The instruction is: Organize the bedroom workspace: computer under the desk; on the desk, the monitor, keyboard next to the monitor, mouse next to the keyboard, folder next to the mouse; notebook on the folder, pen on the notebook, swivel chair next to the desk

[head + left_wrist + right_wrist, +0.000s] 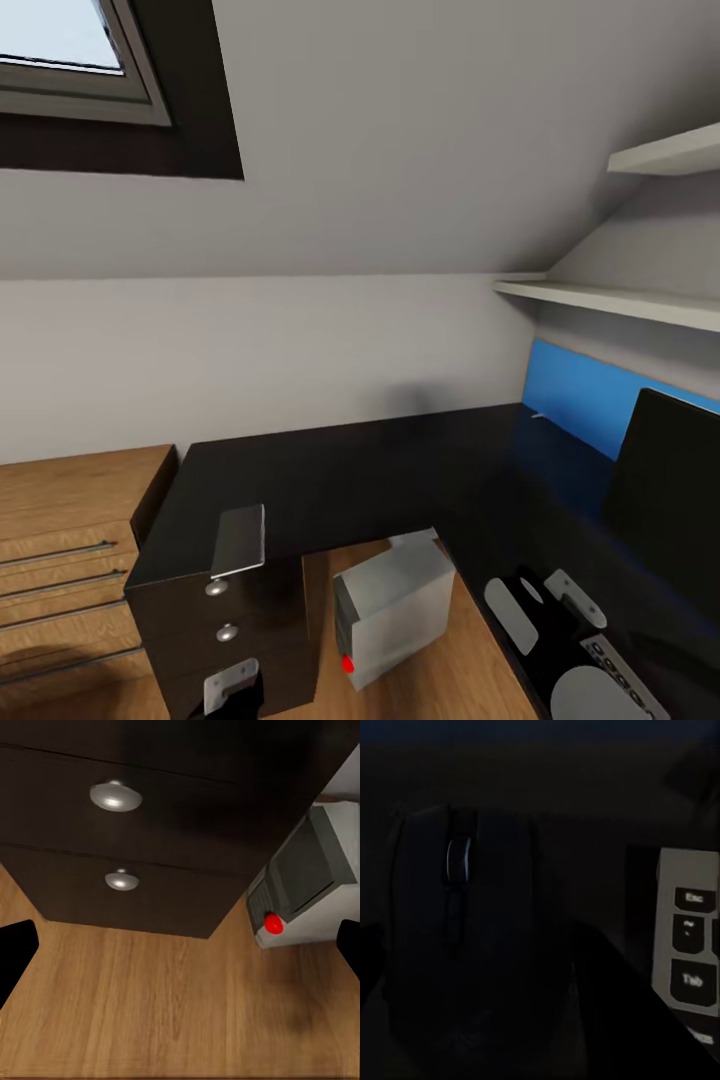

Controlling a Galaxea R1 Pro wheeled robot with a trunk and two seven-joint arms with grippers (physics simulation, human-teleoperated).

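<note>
We have our right gripper (480, 967) closed on the mouse (465, 937), its long axis running between our fingers, keyboard (690, 952) just beside.

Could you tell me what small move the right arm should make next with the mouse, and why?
Probably set the mouse down beside the keyboard and open the jaws. The small black rounded mouse sits close under the wrist camera over the glossy black desk, beside the silver-grey keyboard, apparently already gripped.
</note>
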